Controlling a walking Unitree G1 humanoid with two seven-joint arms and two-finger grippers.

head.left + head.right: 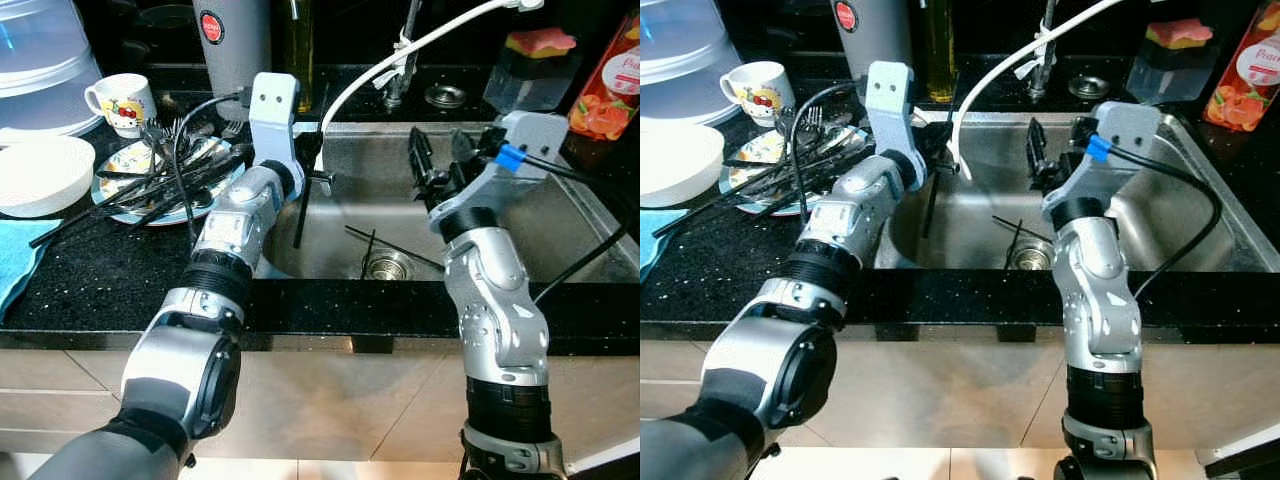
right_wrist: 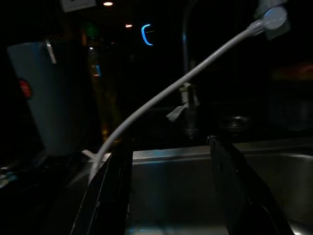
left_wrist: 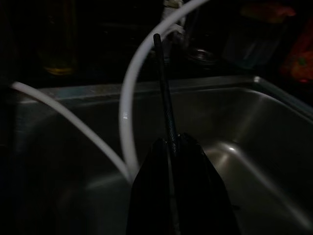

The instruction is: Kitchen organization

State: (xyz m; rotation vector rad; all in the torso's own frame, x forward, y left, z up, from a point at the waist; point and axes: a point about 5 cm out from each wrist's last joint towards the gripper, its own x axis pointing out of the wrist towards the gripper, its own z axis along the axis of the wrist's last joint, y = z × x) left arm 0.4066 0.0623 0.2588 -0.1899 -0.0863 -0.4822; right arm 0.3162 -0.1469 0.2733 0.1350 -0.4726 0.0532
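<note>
My left gripper point(image 3: 171, 147) is pinched shut on a single chopstick point(image 3: 164, 93), holding it over the left edge of the sink point(image 1: 560, 240). The stick's long axis runs across the fingers — in the head view it hangs steeply down into the basin. My right gripper point(image 2: 171, 196) hovers over the middle of the sink, fingers spread and empty. More chopsticks point(image 1: 395, 247) lie by the drain point(image 1: 388, 266), nearer the right arm — I'd judge that the next reach.

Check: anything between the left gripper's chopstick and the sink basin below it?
Nothing solid blocks it. The left gripper holds the chopstick over the sink; only the white hose runs close beside it. The right gripper hovers apart.
</note>
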